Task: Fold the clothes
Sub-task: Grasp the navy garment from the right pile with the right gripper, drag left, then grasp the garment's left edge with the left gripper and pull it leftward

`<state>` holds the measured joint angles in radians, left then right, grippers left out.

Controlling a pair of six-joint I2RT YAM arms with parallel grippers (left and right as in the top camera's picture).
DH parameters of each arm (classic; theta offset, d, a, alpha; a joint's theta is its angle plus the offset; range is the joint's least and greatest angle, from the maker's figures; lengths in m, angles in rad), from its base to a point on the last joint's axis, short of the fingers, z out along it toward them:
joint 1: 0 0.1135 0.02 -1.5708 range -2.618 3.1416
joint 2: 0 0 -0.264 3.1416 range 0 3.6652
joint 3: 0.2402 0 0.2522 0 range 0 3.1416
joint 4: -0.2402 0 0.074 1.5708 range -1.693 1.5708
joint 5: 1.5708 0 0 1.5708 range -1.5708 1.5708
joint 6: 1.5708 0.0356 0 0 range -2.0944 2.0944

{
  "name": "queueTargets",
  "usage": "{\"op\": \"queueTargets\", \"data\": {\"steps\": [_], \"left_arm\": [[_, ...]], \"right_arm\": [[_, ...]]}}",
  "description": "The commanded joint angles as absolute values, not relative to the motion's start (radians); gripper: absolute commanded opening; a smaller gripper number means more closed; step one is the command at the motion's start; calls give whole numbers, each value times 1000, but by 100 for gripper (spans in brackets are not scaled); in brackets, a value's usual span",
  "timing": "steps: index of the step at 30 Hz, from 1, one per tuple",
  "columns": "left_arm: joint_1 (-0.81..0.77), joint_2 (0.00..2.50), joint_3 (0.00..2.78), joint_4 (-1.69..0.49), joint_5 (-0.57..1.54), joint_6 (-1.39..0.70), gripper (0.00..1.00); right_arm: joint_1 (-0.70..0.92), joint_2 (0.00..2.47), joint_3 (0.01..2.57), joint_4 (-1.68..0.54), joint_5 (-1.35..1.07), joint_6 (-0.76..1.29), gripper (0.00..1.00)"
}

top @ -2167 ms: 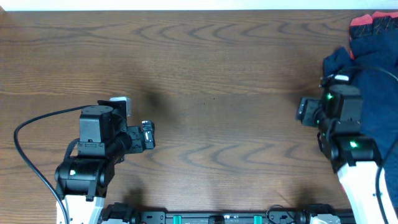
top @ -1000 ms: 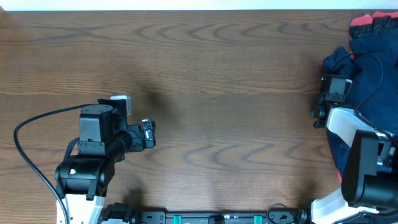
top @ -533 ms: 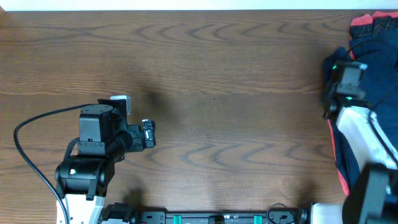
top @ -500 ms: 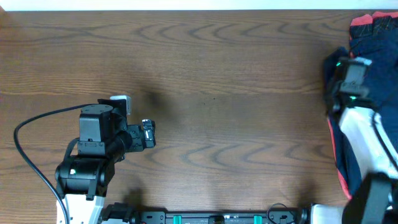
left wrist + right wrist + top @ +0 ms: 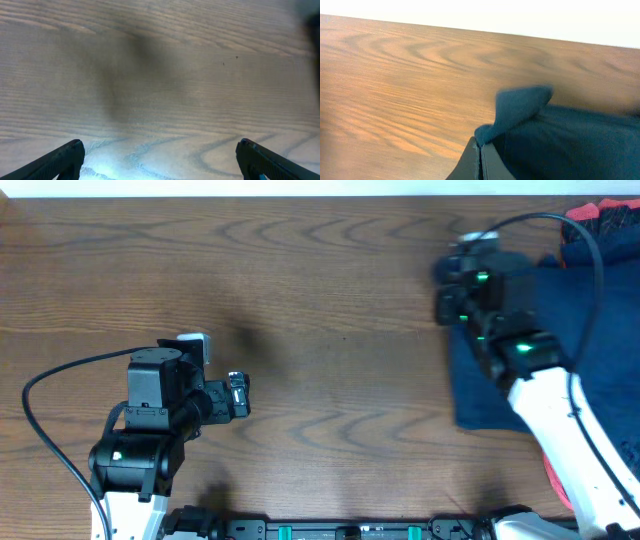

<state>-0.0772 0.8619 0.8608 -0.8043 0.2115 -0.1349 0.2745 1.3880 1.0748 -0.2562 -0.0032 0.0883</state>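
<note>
The clothes (image 5: 485,390) are dark navy fabric spread over the right side of the table, one part pulled out toward the middle. My right gripper (image 5: 452,285) is shut on an edge of that fabric. In the right wrist view the right gripper (image 5: 480,146) pinches a fold of the clothes (image 5: 565,140), which bunches up just above the fingertips. My left gripper (image 5: 238,395) hovers over bare wood at the left. In its own view the left gripper (image 5: 160,162) is open, its fingers (image 5: 62,162) set wide apart with nothing between them.
A dark garment with red trim (image 5: 600,218) lies at the far right corner. A red edge (image 5: 553,475) shows under the navy fabric beside my right arm. The wooden table (image 5: 340,300) has a white edge along the far side. A black cable (image 5: 50,405) loops by the left arm.
My right gripper closed on the navy fabric at the right edge and has swung left, drawing the cloth toward the middle of the table. The left arm has not moved.
</note>
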Motion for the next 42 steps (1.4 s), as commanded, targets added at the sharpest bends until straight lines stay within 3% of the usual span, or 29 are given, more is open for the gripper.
{"op": "queueTargets", "data": {"steps": [1,4,8,10,14,16,23,30,42], "left_arm": [[-73,862,878,-803,225,-144,98],[-73,862,878,-802,225,-144,98],[-73,862,878,-802,225,-144,98],[-73,862,878,-802,225,-144,98],[-73,862,878,-801,225,-144,98],[-73,862,878,-790,225,-144,98],[-75,889,878,-712,359,-145,98],[-185,1076,878,-613,516,-218,98],[-609,1514,878,-248,516,-513,98]], "right_arm": [[371,1458,1081,-164,-67,121,1],[440,1543,1081,-51,-57,164,3],[487,1639,1081,30,-15,164,20],[492,1657,1081,41,70,164,41],[473,1604,1087,18,267,159,71],[449,1535,1093,-19,358,159,79],[258,1283,1097,-366,452,178,81],[42,1227,1096,-725,436,328,96],[-53,1229,1096,-841,355,337,99]]}}
